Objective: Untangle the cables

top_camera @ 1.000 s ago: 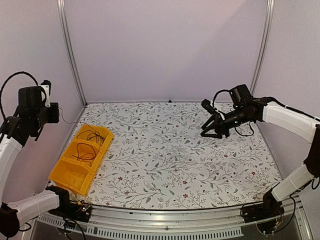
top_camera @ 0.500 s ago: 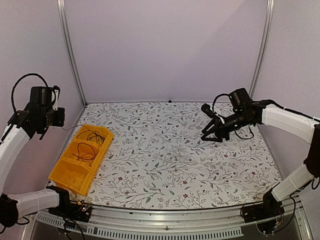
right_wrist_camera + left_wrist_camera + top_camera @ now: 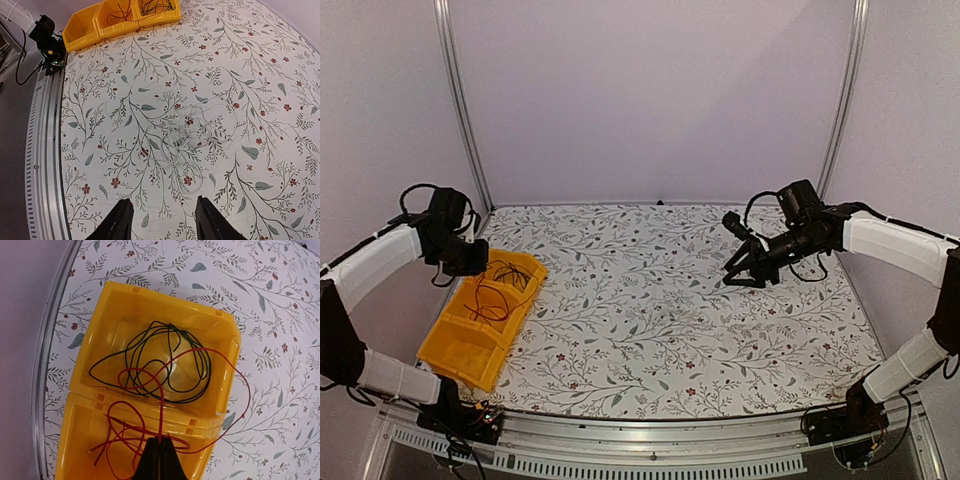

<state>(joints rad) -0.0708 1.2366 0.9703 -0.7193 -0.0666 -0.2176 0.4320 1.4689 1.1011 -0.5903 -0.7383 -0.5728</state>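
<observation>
In the left wrist view, thin black wires (image 3: 165,325) lie looped in the far compartment of a yellow bin (image 3: 220,400). Thin red wires (image 3: 125,432) lie tangled in the compartment beside it. My left gripper (image 3: 160,441) is shut on one red wire (image 3: 162,405), which runs up over the divider into the black loops and arcs out over the bin's right wall. In the top view, the left gripper (image 3: 470,262) hangs over the bin's far end. My right gripper (image 3: 162,202) is open and empty above a faint tangle of thin white wires (image 3: 195,132) on the table.
The yellow bin (image 3: 460,350) sits at the table's left edge, with a bare compartment at its near end. The floral table cover (image 3: 650,260) spreads between the arms. Metal frame posts (image 3: 460,110) stand at the back corners. The right gripper (image 3: 740,275) hovers at the right of the table.
My left arm has swung down from high at the left wall to just over the bin. The right arm has shifted only slightly.
</observation>
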